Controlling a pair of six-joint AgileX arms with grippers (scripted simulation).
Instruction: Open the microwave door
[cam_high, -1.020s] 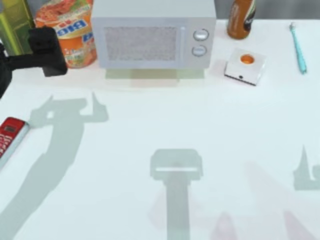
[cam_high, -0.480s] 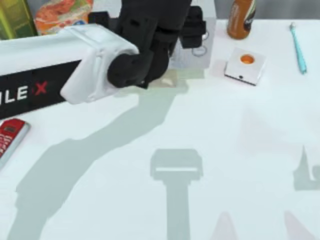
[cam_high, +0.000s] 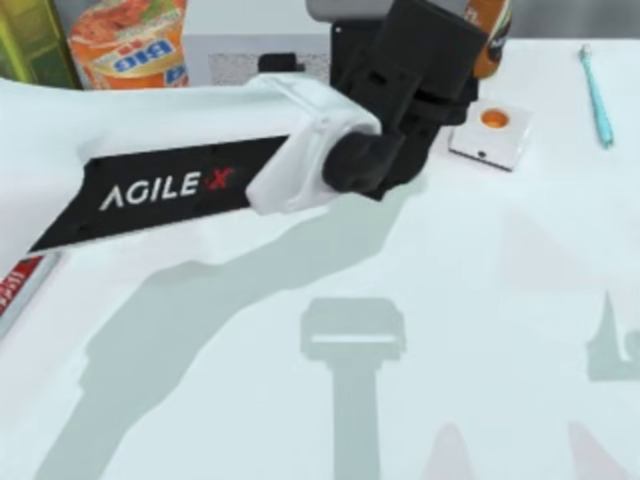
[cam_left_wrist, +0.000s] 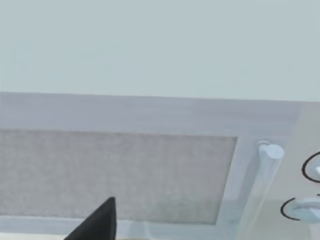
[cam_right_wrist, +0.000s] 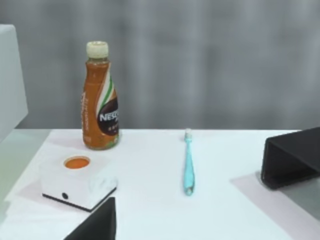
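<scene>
Left arm stretched across upper centre of top view, left gripper (cam_high: 415, 75) up against the microwave (cam_high: 250, 55) at the top edge. Claw state: can't tell, only one dark fingertip (cam_left_wrist: 97, 222) shows. Door (cam_left_wrist: 117, 172) looks shut, handle (cam_left_wrist: 260, 190) off to one side. Risk, imo: fingers miss the handle and bump the window. Arm hides most of the front. Right gripper (cam_right_wrist: 97, 222) idle near the toothbrush (cam_right_wrist: 188, 162).

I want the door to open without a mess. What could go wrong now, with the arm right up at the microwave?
1. The left arm covers most of the microwave from above, so the pincer may miss the thin door handle that the left wrist view shows beside the microwave door.
2. A pull might slide the whole microwave instead of swinging the door.
3. The arm's black wrist sits near the white cube and brown bottle; a swing could knock them.
</scene>
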